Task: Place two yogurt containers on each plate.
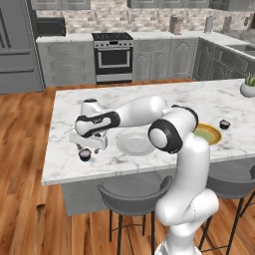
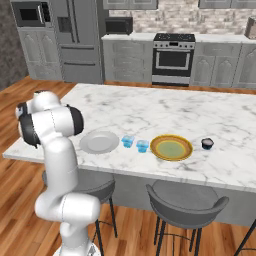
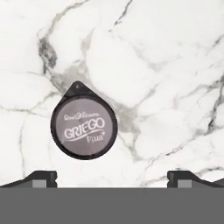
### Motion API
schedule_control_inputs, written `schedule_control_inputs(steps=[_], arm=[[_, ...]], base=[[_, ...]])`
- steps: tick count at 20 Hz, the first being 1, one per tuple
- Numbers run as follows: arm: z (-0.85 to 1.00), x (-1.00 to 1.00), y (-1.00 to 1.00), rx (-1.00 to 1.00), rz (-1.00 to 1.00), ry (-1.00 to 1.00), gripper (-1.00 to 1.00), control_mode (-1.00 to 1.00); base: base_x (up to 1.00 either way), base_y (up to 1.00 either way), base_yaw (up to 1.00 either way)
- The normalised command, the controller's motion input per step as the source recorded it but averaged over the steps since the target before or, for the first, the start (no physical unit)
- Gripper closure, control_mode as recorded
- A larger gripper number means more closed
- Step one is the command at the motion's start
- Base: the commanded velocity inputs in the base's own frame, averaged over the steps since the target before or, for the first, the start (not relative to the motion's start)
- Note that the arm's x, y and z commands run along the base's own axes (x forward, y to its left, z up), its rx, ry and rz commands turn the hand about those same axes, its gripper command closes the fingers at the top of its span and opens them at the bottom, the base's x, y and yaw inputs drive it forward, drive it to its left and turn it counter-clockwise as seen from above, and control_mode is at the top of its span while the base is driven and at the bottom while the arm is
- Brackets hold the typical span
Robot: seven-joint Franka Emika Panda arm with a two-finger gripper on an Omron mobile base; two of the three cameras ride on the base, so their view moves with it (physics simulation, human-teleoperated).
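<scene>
- The white arm's two-finger gripper [image 1: 85, 148] hangs low over the white-and-grey marble island counter [image 1: 149, 99], near its front left corner, with jaws spread wide and nothing between them.
- Directly below it stands a small round black yogurt cup [image 3: 84, 127] with a pale grey foil lid printed "GRIEGO Plus"; in the hand view it sits between the two dark fingertips [image 3: 41, 178] but nearer the left one, untouched.
- Just beside that cup, toward the counter's middle, lies the plain light grey round plate [image 2: 99, 142] — bare.
- Two light blue translucent yogurt cups [image 2: 128, 141] stand side by side on the marble between the grey plate and the golden yellow plate with a greenish centre [image 2: 171, 147].
- A second black yogurt cup [image 2: 207, 144] rests on the counter just past the yellow plate — beside it, not on it.
- A white potted plant [image 1: 247, 87] sits at the counter's far right edge.
</scene>
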Motion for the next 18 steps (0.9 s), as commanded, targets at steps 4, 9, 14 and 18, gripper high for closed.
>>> schedule_control_inputs(steps=[4, 9, 14, 18], arm=[[-0.14, 0.18, 0.02, 0.00, 0.00, 0.00, -1.00, -1.00], [-0.14, 0.12, 0.00, 0.00, 0.00, 0.00, -1.00, -1.00], [-0.16, 0.03, 0.00, 0.00, 0.00, 0.00, -1.00, -1.00], [-0.17, 0.02, 0.04, 0.00, 0.00, 0.00, -1.00, -1.00]], base=[[0.00, 0.00, 0.00], [0.00, 0.00, 0.00], [0.00, 0.00, 0.00], [0.00, 0.00, 0.00]])
